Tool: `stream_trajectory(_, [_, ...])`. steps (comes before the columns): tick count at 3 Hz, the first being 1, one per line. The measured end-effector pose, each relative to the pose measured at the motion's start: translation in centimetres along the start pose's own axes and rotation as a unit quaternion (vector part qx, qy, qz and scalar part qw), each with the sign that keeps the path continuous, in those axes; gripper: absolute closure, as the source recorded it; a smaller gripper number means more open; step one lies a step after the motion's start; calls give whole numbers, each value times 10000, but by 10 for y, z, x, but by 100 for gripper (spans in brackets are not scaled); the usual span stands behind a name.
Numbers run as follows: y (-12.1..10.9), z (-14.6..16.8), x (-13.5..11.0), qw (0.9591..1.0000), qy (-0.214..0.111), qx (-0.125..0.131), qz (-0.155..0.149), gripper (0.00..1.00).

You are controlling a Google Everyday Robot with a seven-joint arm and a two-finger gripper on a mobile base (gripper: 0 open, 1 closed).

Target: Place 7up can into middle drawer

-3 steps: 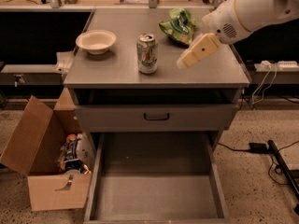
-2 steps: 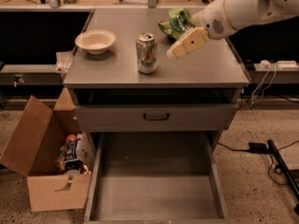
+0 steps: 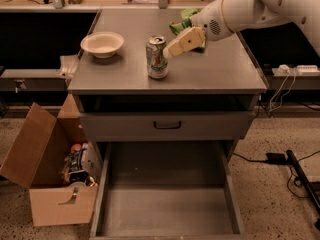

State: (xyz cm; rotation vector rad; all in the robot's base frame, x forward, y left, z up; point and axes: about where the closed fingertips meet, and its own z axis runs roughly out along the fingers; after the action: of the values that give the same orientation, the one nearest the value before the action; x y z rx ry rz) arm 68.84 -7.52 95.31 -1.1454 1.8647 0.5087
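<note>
The 7up can (image 3: 157, 57) stands upright on the grey cabinet top (image 3: 215, 74), near the middle. My gripper (image 3: 170, 51) reaches in from the upper right and sits just right of the can's upper part, very close to it or touching it. The middle drawer (image 3: 167, 209) is pulled open at the bottom of the cabinet, and its plain floor is bare. The white arm (image 3: 250, 9) stretches over the back right of the top.
A cream round bowl (image 3: 102, 43) sits on the top at the left. A green foil snack bag (image 3: 186, 20) lies behind the gripper. A narrower closed drawer front with a black handle (image 3: 167, 125) is above the open drawer. An open cardboard box (image 3: 50, 169) stands on the floor at the left; cables (image 3: 290, 164) lie at the right.
My gripper has moved left and slightly back across the cabinet top, from beside the snack bag to right next to the can. The can has not moved.
</note>
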Motion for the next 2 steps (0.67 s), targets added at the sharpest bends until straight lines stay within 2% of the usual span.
stream_trajectory(1, [0, 22, -2, 9999, -95, -99, 63, 0])
stream_trajectory(2, [-3, 53, 5, 9996, -132, -54, 241, 0])
